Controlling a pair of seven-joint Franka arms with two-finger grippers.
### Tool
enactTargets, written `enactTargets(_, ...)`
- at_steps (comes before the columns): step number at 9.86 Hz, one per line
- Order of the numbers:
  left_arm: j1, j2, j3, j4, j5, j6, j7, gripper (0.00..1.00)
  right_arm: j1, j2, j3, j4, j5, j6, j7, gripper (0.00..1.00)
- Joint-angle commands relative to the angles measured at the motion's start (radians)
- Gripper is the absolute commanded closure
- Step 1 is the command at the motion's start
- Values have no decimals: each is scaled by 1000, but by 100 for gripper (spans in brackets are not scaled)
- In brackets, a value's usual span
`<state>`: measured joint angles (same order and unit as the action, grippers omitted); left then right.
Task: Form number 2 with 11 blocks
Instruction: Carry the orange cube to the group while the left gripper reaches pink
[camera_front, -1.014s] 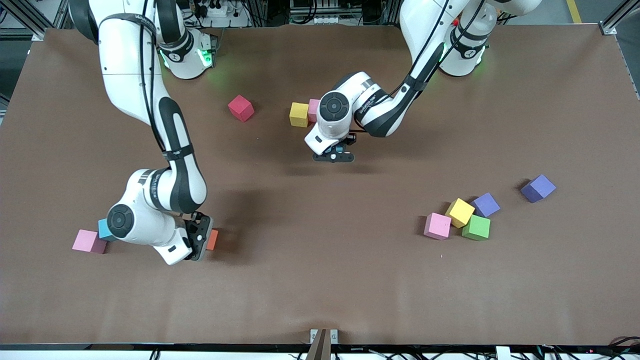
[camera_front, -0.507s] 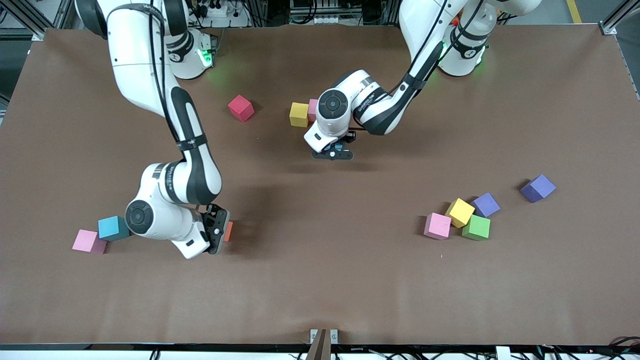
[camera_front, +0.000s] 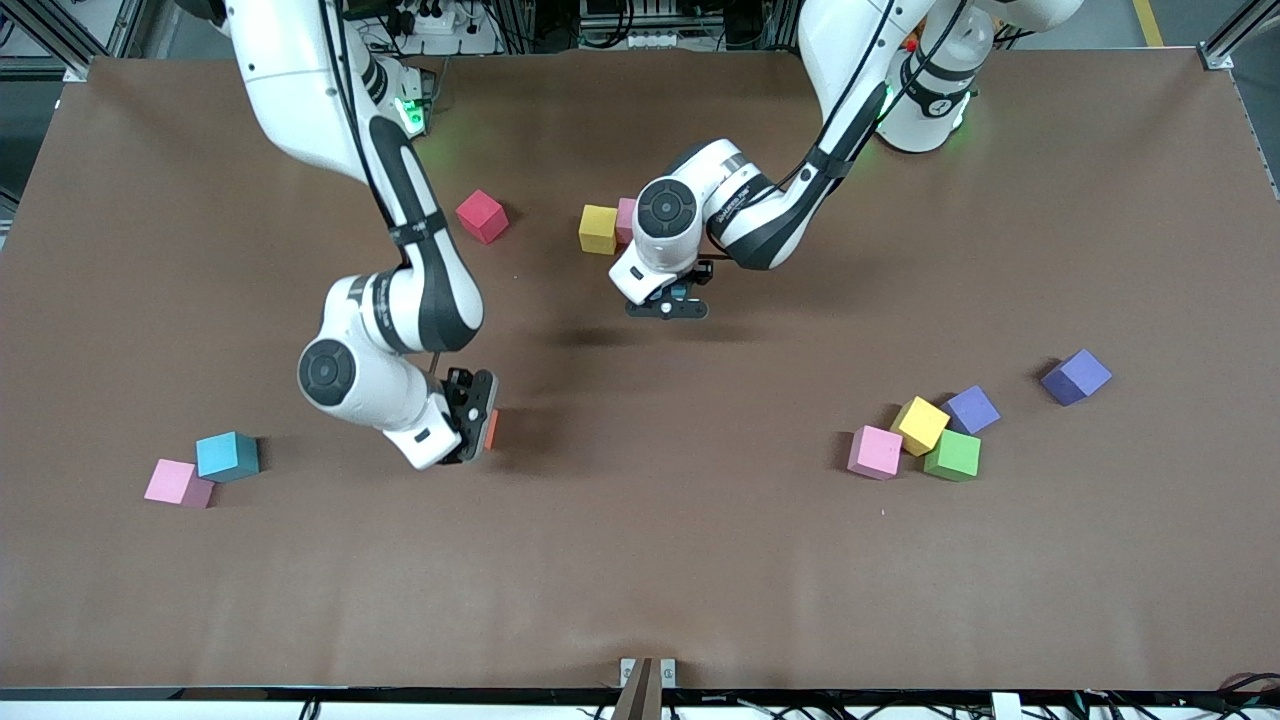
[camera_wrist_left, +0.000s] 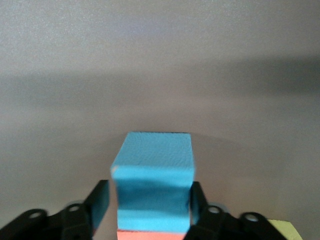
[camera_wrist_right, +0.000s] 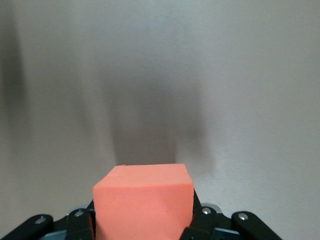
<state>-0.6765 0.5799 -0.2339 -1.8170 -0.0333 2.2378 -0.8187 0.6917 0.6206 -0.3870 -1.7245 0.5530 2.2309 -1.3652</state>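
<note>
R end effector (camera_front: 478, 426) grips 1 orange cube (camera_wrist_right: 143, 202); L end effector (camera_front: 668, 308) round 1 blue cube (camera_wrist_left: 152, 175), grip unclear.

The front view looks down from high above the table (camera_front: 640, 580), facing both arm bases along its top edge, and takes in the whole surface.

The left wrist view sits close above the left gripper (camera_wrist_left: 150, 210), facing the tabletop past a light blue block (camera_wrist_left: 152, 182) between the fingers.

The right wrist view sits equally close above the right gripper (camera_wrist_right: 142, 225), facing the tabletop past an orange block (camera_wrist_right: 142, 207).

The front view shares each gripper, left (camera_front: 668, 308) and right (camera_front: 478, 420), with its wrist view.
</note>
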Motion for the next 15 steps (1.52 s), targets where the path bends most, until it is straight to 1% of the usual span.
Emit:
enactTargets(1,3,-28,-1,-19,7,13,-25,0,37,-81,-1,-98,15,24,-3,78)
enactTargets(4,15,-89,-1,-25,6,0,-27,0,116,-128,-1,-182,16,111,53,79)
enactTargets(6,73,-199,-1,-77,7,-24,-11,0,187,-137,-10,-225,16,157,109,79)
enactTargets(7,112,-251,-1,-103,7,-26,-7,0,237,-143,-27,-246,16,180,153,79)
enactTargets(8,161,-282,-2,-111,7,-29,-10,0,302,-145,-58,-265,16,200,199,79)
enactTargets(9,216,-296,-8,-110,13,-61,2,0,365,-145,-88,-277,18,213,230,79)
enactTargets(10,314,-298,-65,-102,15,-69,57,0,406,-145,-99,-291,18,231,268,79)
enactTargets(11,378,-293,-85,-93,19,-69,113,0,437,-144,-99,-308,18,274,294,79)
enactTargets(12,403,-273,-82,-72,30,-67,191,0,455,-137,-98,-319,19,317,305,79)
enactTargets(13,438,-250,-82,-33,59,-67,244,0,469,-134,-96,-319,21,331,305,79)
enactTargets(15,466,-192,-62,46,131,-67,361,0,517,-133,-95,-332,24,357,331,79)
